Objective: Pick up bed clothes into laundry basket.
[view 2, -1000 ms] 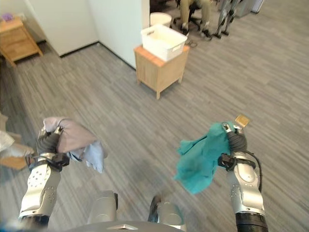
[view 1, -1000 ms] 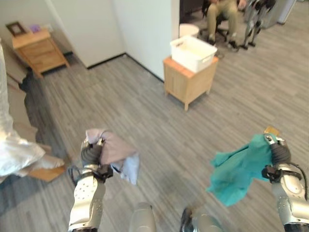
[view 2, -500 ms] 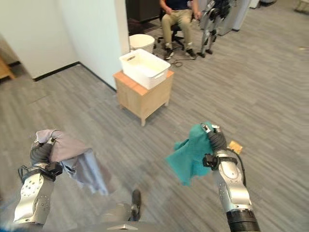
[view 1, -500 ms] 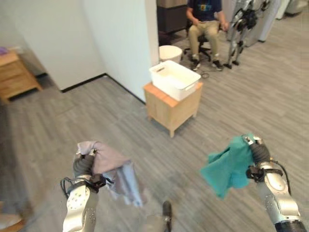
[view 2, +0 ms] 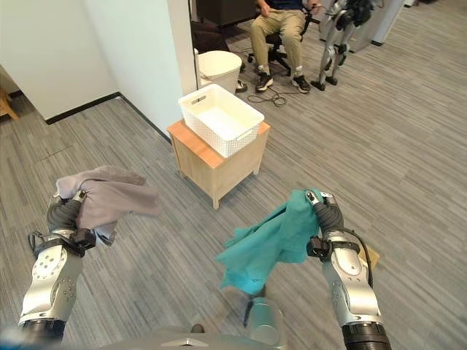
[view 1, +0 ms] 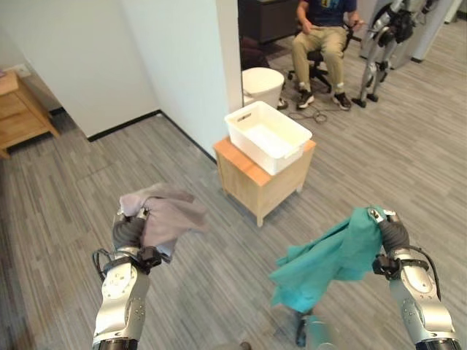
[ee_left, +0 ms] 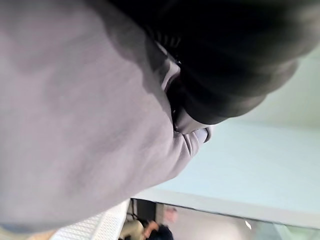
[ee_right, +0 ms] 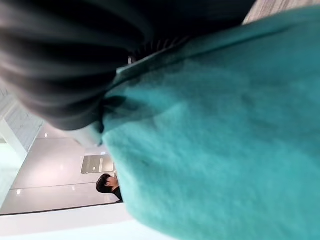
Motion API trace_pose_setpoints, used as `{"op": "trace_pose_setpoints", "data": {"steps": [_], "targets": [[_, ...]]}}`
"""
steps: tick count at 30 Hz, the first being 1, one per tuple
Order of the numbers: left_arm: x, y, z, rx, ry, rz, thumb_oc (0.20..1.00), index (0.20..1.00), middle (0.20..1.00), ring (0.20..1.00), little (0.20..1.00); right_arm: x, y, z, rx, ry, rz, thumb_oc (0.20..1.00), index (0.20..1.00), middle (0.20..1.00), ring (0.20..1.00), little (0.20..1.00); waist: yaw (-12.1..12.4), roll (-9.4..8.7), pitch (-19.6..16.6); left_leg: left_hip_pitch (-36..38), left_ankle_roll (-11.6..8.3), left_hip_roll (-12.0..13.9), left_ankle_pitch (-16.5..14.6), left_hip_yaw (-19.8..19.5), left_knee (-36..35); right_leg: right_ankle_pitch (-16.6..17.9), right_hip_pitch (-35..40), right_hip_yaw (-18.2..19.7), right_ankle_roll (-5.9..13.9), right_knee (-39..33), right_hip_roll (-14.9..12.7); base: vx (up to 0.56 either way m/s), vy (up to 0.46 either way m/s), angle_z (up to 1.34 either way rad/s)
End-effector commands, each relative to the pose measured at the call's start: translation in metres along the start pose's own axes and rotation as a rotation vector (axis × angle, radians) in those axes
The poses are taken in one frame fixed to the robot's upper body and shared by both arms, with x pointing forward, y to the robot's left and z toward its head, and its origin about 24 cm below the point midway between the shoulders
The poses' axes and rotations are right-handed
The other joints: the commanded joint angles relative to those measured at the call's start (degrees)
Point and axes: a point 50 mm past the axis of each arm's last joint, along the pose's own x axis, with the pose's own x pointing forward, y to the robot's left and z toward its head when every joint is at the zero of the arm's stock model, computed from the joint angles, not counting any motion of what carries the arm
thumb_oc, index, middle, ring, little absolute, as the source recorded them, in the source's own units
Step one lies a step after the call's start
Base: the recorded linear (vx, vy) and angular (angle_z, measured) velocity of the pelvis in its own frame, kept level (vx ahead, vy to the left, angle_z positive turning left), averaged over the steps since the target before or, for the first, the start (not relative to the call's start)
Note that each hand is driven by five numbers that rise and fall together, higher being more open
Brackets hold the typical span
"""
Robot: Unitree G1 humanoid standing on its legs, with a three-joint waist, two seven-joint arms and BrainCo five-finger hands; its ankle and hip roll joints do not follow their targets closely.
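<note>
A white laundry basket (view 1: 268, 136) stands on a small wooden table (view 1: 260, 182) ahead of me, beside a wall corner. My left hand (view 1: 130, 232) is shut on a grey garment (view 1: 165, 213) that swings out to its right, at the lower left. My right hand (view 1: 391, 235) is shut on a teal garment (view 1: 323, 258) that streams out to its left, at the lower right. Both hands are held up over the floor, well short of the basket. The grey cloth (ee_left: 75, 115) and the teal cloth (ee_right: 215, 140) cover most of the wrist views.
A white round bin (view 1: 261, 84) stands behind the table by the white wall (view 1: 182, 51). A person (view 1: 321, 36) sits on a chair further back, next to another robot's legs (view 1: 379, 51). A wooden cabinet (view 1: 22, 109) is at the far left. Grey plank floor (view 1: 365, 160) lies open around the table.
The camera has moved, bringing the basket and table nearer and more central. Both garments have swung: the grey one up and right, the teal one out to the left.
</note>
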Motion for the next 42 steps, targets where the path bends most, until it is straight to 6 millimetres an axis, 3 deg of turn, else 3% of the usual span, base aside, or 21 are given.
{"op": "trace_pose_setpoints", "data": {"steps": [1,3,4,5,6,7,8,12,13,15,16,18,20,24,25,28,30,32,35,38,42], "targets": [[0.006,-0.002,0.058,0.09,-0.258,-0.069,0.2,0.2,0.2,0.2,0.2,0.01,-0.007,0.043,-0.003,-0.22,-0.022,0.2,0.2,0.2,0.2,0.2,-1.69,-1.33,-2.06,4.7,-5.12,0.75,5.39,5.38,-0.04,11.79,3.79,-5.14,1.8,-2.43,-1.69,0.56,-0.174,0.66],[0.006,-0.011,0.052,0.048,-0.244,-0.097,0.2,0.2,0.2,0.2,0.2,0.008,-0.01,0.042,0.004,-0.217,-0.022,0.2,0.2,0.2,0.2,0.2,-2.8,-0.87,-3.21,2.68,-7.59,3.85,7.98,3.02,11.09,8.7,5.15,-4.28,-1.25,2.34,-0.96,0.53,-0.234,0.81],[0.007,-0.013,0.051,0.012,-0.24,-0.086,0.2,0.2,0.2,0.2,0.2,0.009,-0.012,0.046,0.013,-0.231,-0.029,0.2,0.2,0.2,0.2,0.2,-2.8,-1.58,-2.75,-1.17,-8.51,4.75,11.23,4.98,21.0,7.81,6.65,-5.71,-2.88,2.77,-1.72,0.43,-0.289,0.83],[0.007,-0.014,0.05,-0.036,-0.238,-0.082,0.2,0.2,0.2,0.2,0.2,0.009,-0.012,0.048,0.026,-0.241,-0.022,0.2,0.2,0.2,0.2,0.2,-2.93,-1.78,-2.45,-4.35,-8.77,5.98,13.65,5.15,30.61,6.42,8.7,-6.42,-4.44,2.58,-1.01,0.25,-0.222,0.59],[0.008,-0.014,0.05,-0.037,-0.239,-0.082,0.2,0.2,0.2,0.2,0.2,0.009,-0.012,0.049,0.027,-0.242,-0.022,0.2,0.2,0.2,0.2,0.2,-3.16,-2.0,-2.49,-4.9,-8.77,5.76,13.82,4.84,30.97,6.67,8.56,-6.62,-4.52,2.43,-1.26,0.36,-0.312,0.39],[0.006,-0.016,0.049,-0.051,-0.232,-0.085,0.2,0.2,0.2,0.2,0.2,0.007,-0.018,0.053,0.01,-0.256,-0.039,0.2,0.2,0.2,0.2,0.2,-1.84,-3.77,-0.93,-11.23,-8.0,3.99,15.45,4.55,40.94,4.45,12.48,-6.06,-6.96,0.92,-0.47,0.27,-0.25,0.09],[0.006,-0.015,0.049,-0.051,-0.232,-0.08,0.2,0.2,0.2,0.2,0.2,0.006,-0.023,0.054,0.005,-0.256,-0.066,0.2,0.2,0.2,0.2,0.2,-1.71,-4.08,-0.4,-14.34,-7.47,4.58,14.91,5.52,41.96,3.64,14.03,-5.96,-7.28,0.21,0.02,0.41,-0.298,0.13],[0.008,-0.016,0.05,-0.106,-0.233,-0.065,0.2,0.2,0.2,0.2,0.2,0.005,-0.034,0.058,-0.007,-0.267,-0.125,0.2,0.2,0.2,0.2,0.2,-0.43,-4.31,0.84,-21.17,-6.69,7.28,13.21,9.77,32.73,2.1,18.33,-6.17,-6.52,-2.07,-0.41,0.28,-0.032,-0.06],[0.008,-0.014,0.046,-0.102,-0.219,-0.054,0.2,0.2,0.2,0.2,0.2,0.004,-0.034,0.058,-0.001,-0.274,-0.135,0.2,0.2,0.2,0.2,0.2,0.25,-3.4,0.77,-22.58,-7.1,8.06,13.96,10.75,21.62,1.35,19.26,-6.45,-5.42,-2.5,-0.27,0.33,0.127,-0.07],[0.008,-0.01,0.045,-0.097,-0.22,-0.034,0.2,0.2,0.2,0.2,0.2,0.004,-0.035,0.056,-0.011,-0.264,-0.136,0.2,0.2,0.2,0.2,0.2,1.07,-3.15,0.64,-21.31,-7.54,6.9,15.46,10.21,14.41,0.66,20.1,-5.58,-4.95,-2.88,-0.42,0.33,0.124,-0.25],[0.007,-0.002,0.048,-0.103,-0.239,0.014,0.2,0.2,0.2,0.2,0.2,0.005,-0.033,0.054,-0.031,-0.253,-0.126,0.2,0.2,0.2,0.2,0.2,2.26,-2.5,0.31,-20.76,-8.1,4.91,16.1,5.29,11.27,-0.1,21.26,-3.75,-4.59,-2.65,-0.61,0.22,0.073,-0.3],[0.007,0.002,0.054,-0.106,-0.263,0.043,0.2,0.2,0.2,0.2,0.2,0.005,-0.03,0.053,-0.039,-0.242,-0.113,0.2,0.2,0.2,0.2,0.2,2.26,-2.67,0.24,-19.92,-8.5,4.48,15.46,4.48,13.4,-0.18,20.94,-3.05,-4.84,-2.03,-0.82,0.25,0.1,-0.67],[0.01,0.017,0.078,0.098,-0.363,0.128,0.2,0.2,0.2,0.2,0.2,0.002,-0.028,0.049,-0.038,-0.237,-0.101,0.2,0.2,0.2,0.2,0.2,1.82,-2.1,-0.52,-16.01,-7.95,4.25,14.29,4.86,8.3,-0.06,21.1,-1.74,-4.62,-1.85,-0.65,0.33,0.197,-0.97],[0.01,0.012,0.118,0.161,-0.533,0.113,0.2,0.2,0.2,0.2,0.2,-0.002,-0.031,0.043,-0.016,-0.22,-0.121,0.2,0.2,0.2,0.2,0.2,1.18,-1.83,-1.67,-12.89,-7.25,3.3,13.24,7.05,5.21,-0.49,21.49,-0.65,-3.79,-2.12,-1.38,0.18,0.15,-0.36],[0.013,0.001,0.151,0.208,-0.662,0.074,0.2,0.2,0.2,0.2,0.2,-0.001,-0.026,0.039,-0.02,-0.199,-0.085,0.2,0.2,0.2,0.2,0.2,0.57,-1.51,-2.19,-11.92,-6.8,2.85,12.98,7.73,3.79,-0.33,21.32,-0.17,-3.43,-2.49,-1.63,0.09,0.099,0.02],[0.02,-0.009,0.181,0.286,-0.762,0.055,0.2,0.2,0.2,0.2,0.2,0.001,-0.02,0.035,-0.03,-0.174,-0.04,0.2,0.2,0.2,0.2,0.2,0.24,-1.51,-2.4,-10.74,-6.44,2.49,13.71,8.89,1.53,0.27,20.99,0.34,-2.99,-2.98,-1.85,0.1,0.129,-0.01],[0.022,-0.018,0.224,0.425,-0.906,0.072,0.2,0.2,0.2,0.2,0.2,0.001,-0.018,0.032,-0.045,-0.148,-0.006,0.2,0.2,0.2,0.2,0.2,-0.59,-0.86,-3.25,-9.24,-6.29,2.08,13.35,9.46,-0.88,0.08,21.25,0.79,-2.2,-3.51,-1.98,0.09,0.099,0.02],[0.009,-0.047,0.28,0.529,-1.13,0.026,0.2,0.2,0.2,0.2,0.2,-0.003,-0.02,0.021,-0.051,-0.101,-0.009,0.2,0.2,0.2,0.2,0.2,-1.51,-0.52,-3.95,-8.42,-6.13,1.63,13.73,10.46,-2.91,0.52,20.7,1.24,-1.25,-4.02,-2.15,0.1,0.119,-0.12],[0.009,-0.071,0.302,0.502,-1.179,-0.076,0.2,0.2,0.2,0.2,0.2,-0.006,-0.022,0.016,-0.049,-0.076,-0.009,0.2,0.2,0.2,0.2,0.2,-2.0,-0.57,-4.27,-8.21,-5.98,1.41,13.35,10.79,-3.05,0.77,20.57,1.44,-0.84,-4.42,-2.29,0.08,0.066,0.0],[0.027,-0.096,0.326,0.509,-1.114,-0.194,0.2,0.2,0.2,0.2,0.2,-0.009,-0.023,0.009,-0.062,-0.033,0.0,0.2,0.2,0.2,0.2,0.2,-3.99,0.38,-4.76,-8.35,-5.99,1.07,13.34,11.32,-3.05,1.02,20.52,1.35,-0.17,-4.65,-2.56,0.06,0.062,0.0],[0.061,-0.104,0.34,0.482,-0.906,-0.29,0.2,0.2,0.2,0.2,0.2,-0.015,-0.022,-0.007,-0.029,0.033,-0.004,0.2,0.2,0.2,0.2,0.2,-6.28,1.23,-4.12,-9.24,-6.28,0.83,13.51,12.25,-3.05,1.8,19.39,1.26,0.81,-4.81,-3.08,0.01,0.064,-0.07]]}}
